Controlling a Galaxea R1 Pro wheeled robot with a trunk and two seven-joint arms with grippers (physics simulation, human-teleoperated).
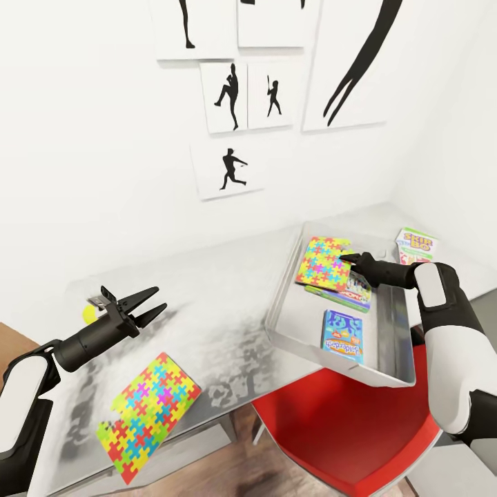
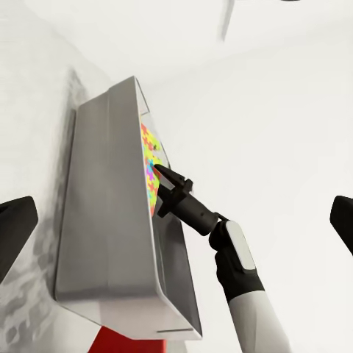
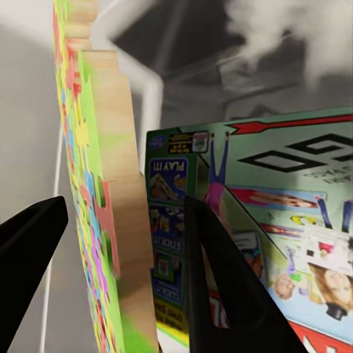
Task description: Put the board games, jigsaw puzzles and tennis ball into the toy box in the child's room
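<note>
The grey toy box [image 1: 277, 324] sits on the pale table [image 1: 221, 290] at the right. Inside lie a green-edged board game [image 1: 355, 295] and a blue one [image 1: 343, 336]. A jigsaw puzzle [image 1: 323, 262] leans tilted on the green box, and my right gripper [image 1: 347, 259] is open around its edge. The right wrist view has the puzzle [image 3: 110, 147] edge-on between the fingers, beside the green box [image 3: 294, 206]. A SKIP BO board game [image 1: 416, 245] lies outside, beyond the toy box. A second jigsaw puzzle [image 1: 148, 414] lies at the table's front left. My left gripper [image 1: 160, 298] hovers open near the tennis ball [image 1: 88, 315].
A red chair [image 1: 345, 428] stands under the table's front edge, below the toy box. Black silhouette pictures [image 1: 228, 166] hang on the white wall behind. The left wrist view looks across at the toy box [image 2: 103, 220] and the right gripper [image 2: 163, 176].
</note>
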